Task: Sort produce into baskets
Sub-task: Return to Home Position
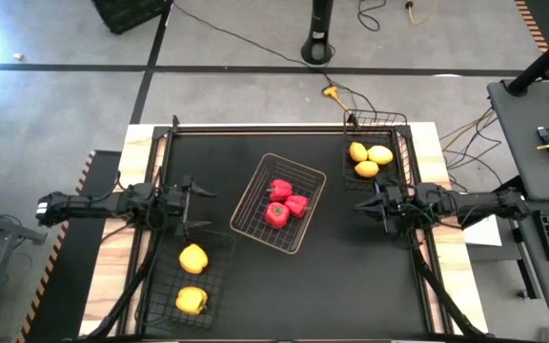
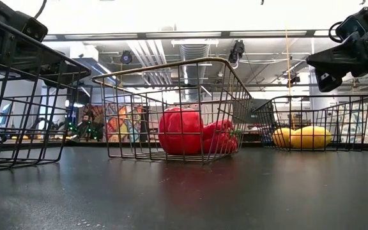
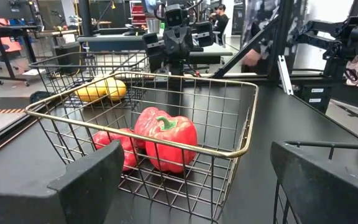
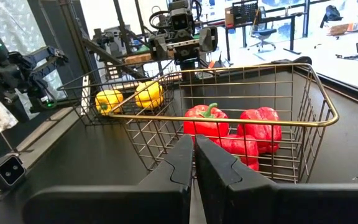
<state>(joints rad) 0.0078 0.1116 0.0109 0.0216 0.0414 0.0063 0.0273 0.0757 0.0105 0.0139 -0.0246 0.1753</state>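
Gold-wire basket [image 1: 253, 191] lies mid-surface, long axis diagonal to its edges, holding glossy red peppers [image 1: 281, 191]; left end effector [image 1: 208, 210] gapes empty, right end effector [image 1: 358, 204] is pinched closed, empty.

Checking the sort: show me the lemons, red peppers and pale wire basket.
lemons [image 1: 380, 154]: high view, rightmost lemon's top.
red peppers [image 1: 276, 214]: high view, one pepper's body.
pale wire basket [image 1: 252, 191]: high view, its left rim.

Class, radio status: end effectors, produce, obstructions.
Left end effector open by left black wire basket of yellow bell peppers; right end effector shut by right black wire basket of oval lemons. Red bell peppers in pale wire basket. Nothing blocking.
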